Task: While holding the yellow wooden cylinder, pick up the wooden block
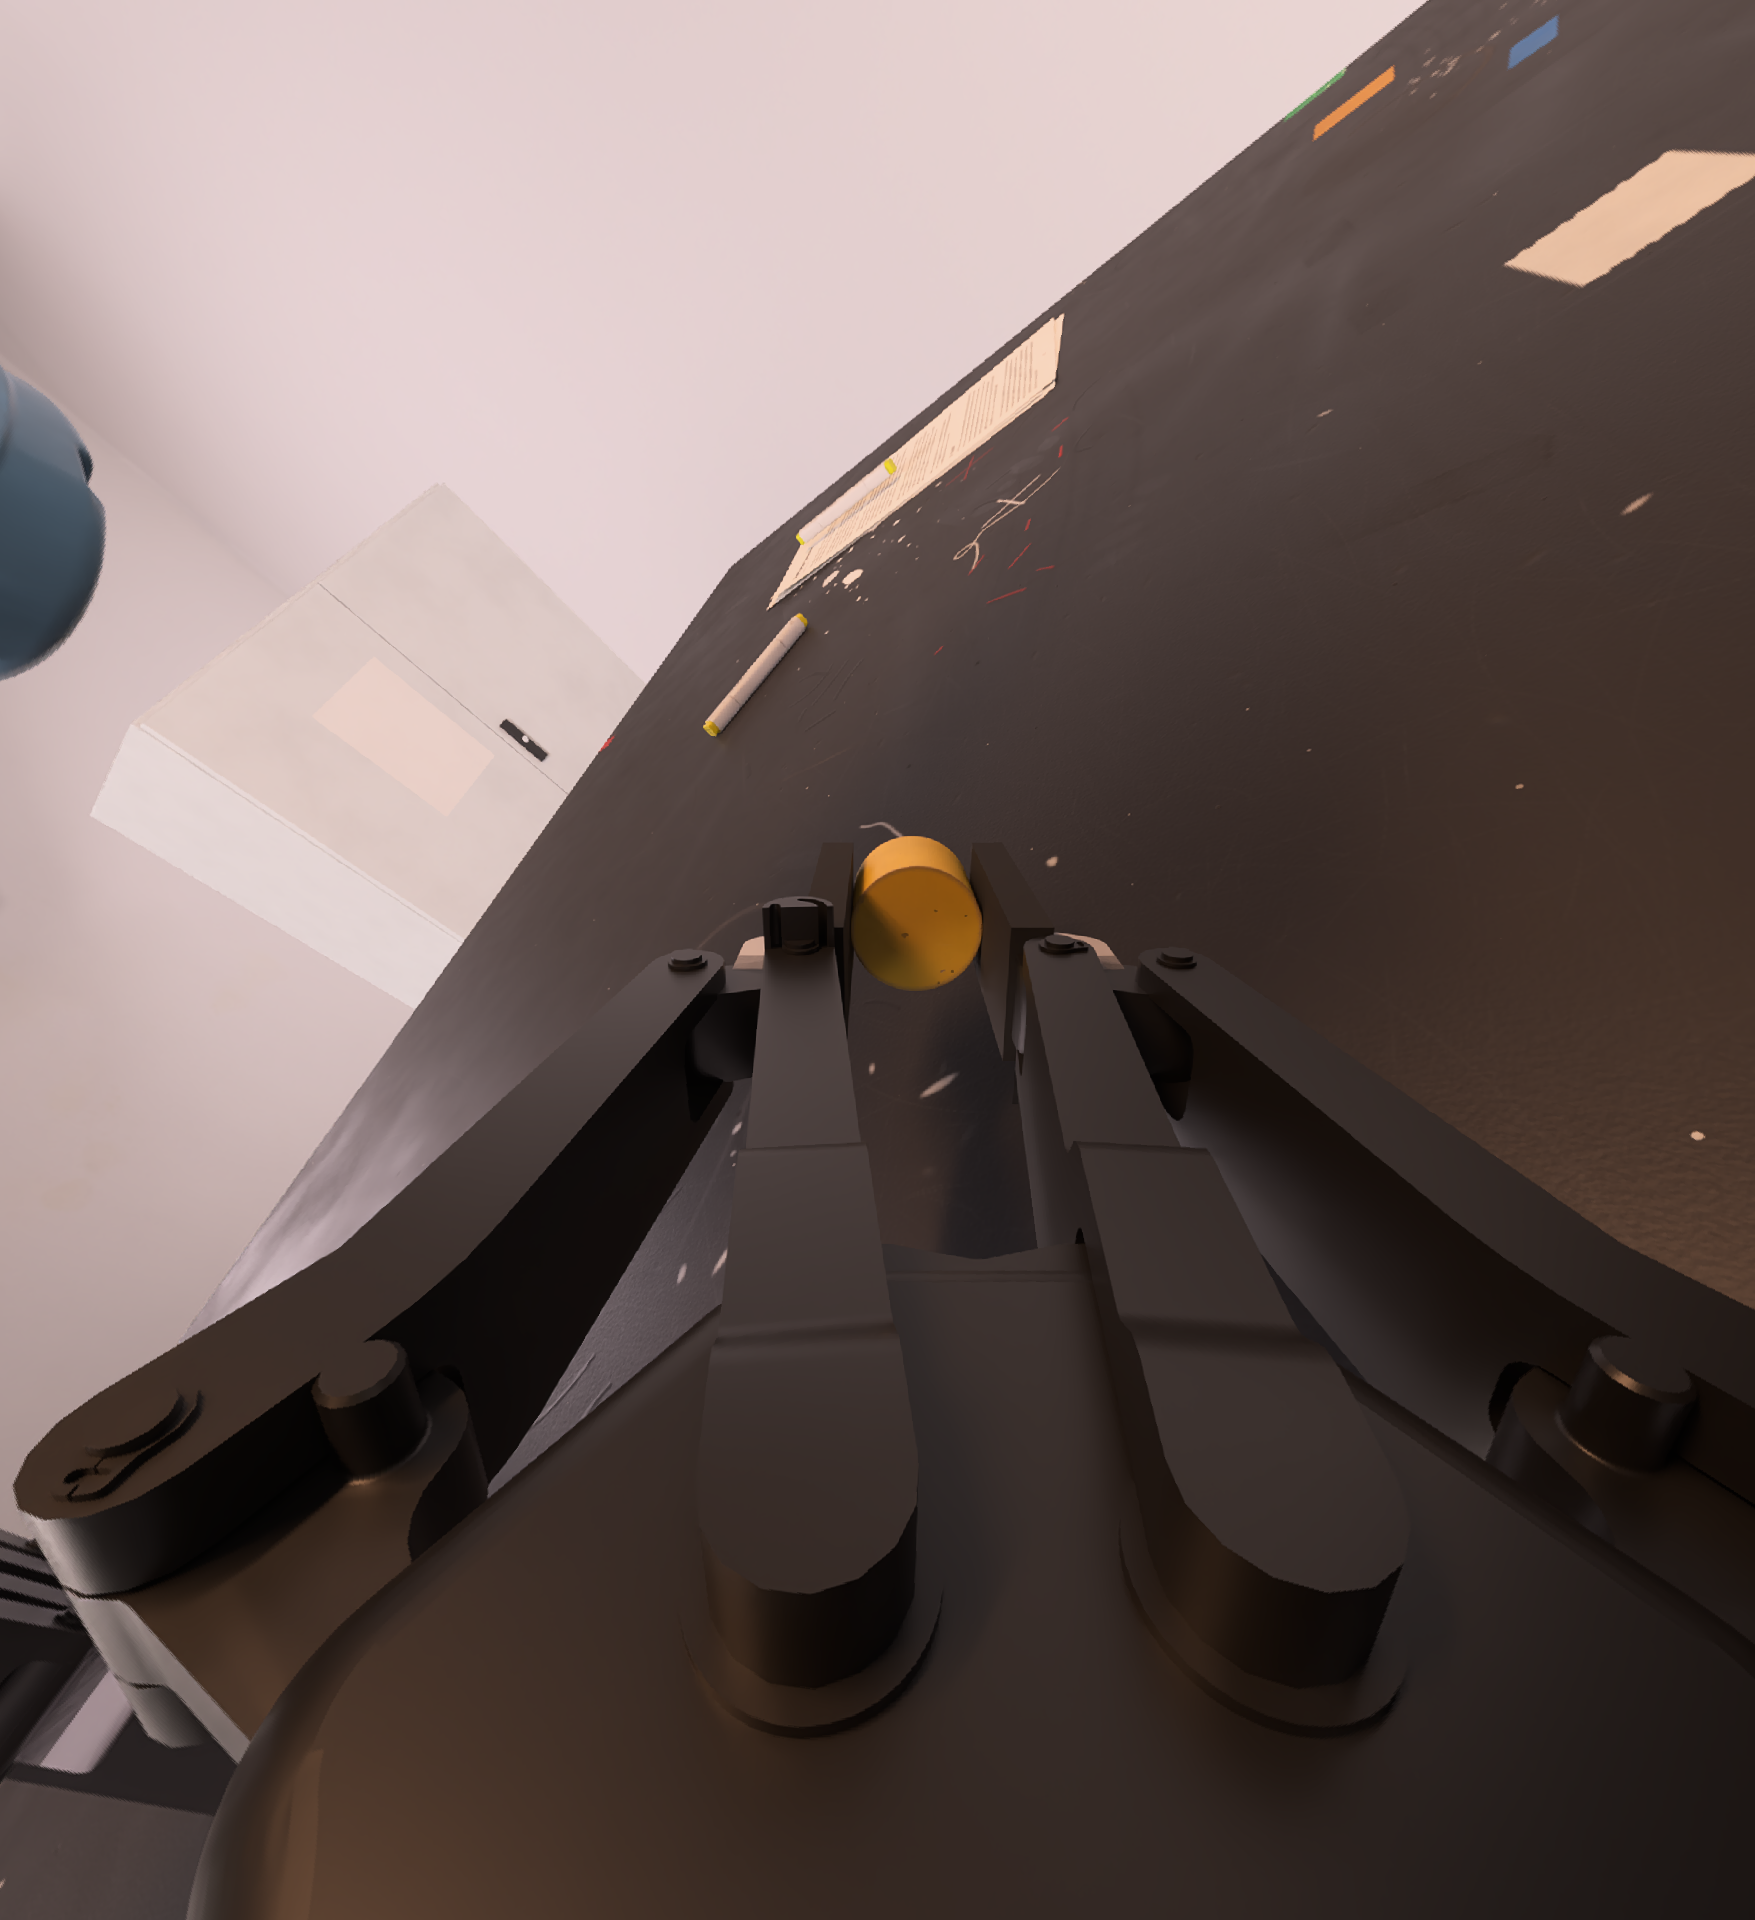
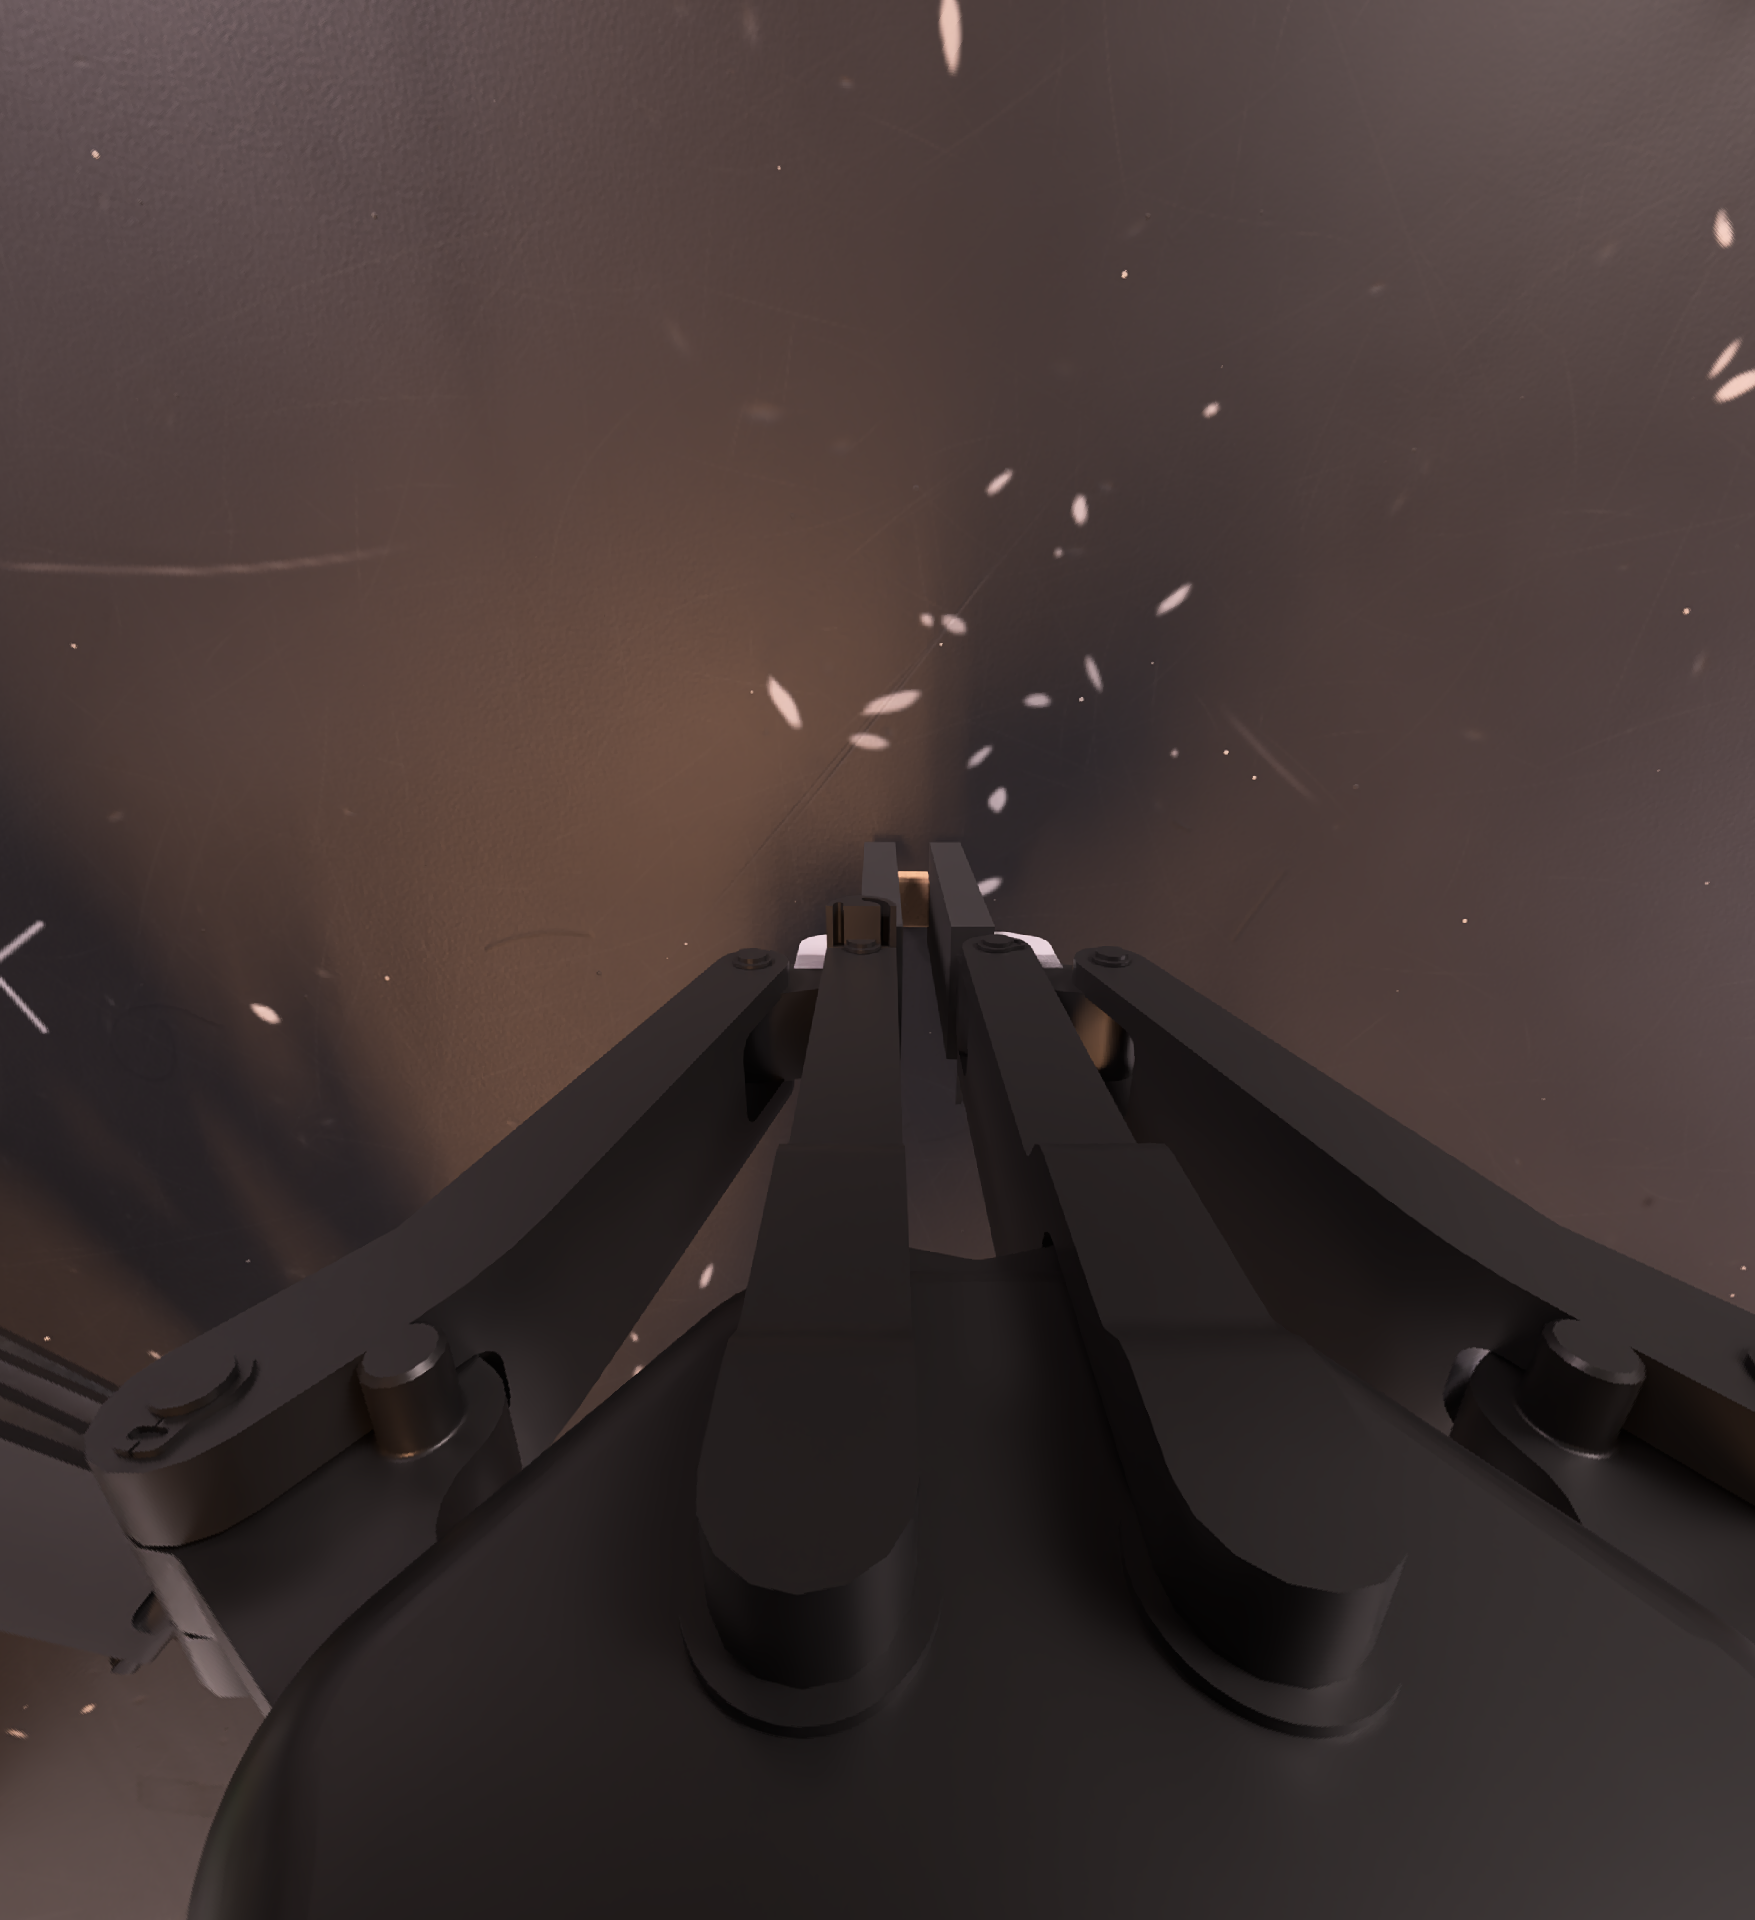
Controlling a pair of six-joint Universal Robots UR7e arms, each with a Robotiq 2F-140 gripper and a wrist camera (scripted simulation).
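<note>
1. The left gripper (image 1: 914, 914), at the centre of the left wrist frame, has its jaws clamped on the short yellow wooden cylinder (image 1: 917, 928).
2. The cylinder's axis runs along the fingers, its round end face toward the camera.
3. The right gripper (image 2: 912, 883) is clamped on a small tan wooden block (image 2: 913, 900), mostly hidden, so its axis cannot be told.
4. A white marker pen (image 1: 754, 675) lies on the dark scuffed tabletop (image 1: 1372, 727), toward the upper left of the cylinder.

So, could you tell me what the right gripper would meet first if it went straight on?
Probably the dark speckled tabletop. The right gripper, shut on a small tan wooden block, points at it; depth is unclear.
</note>
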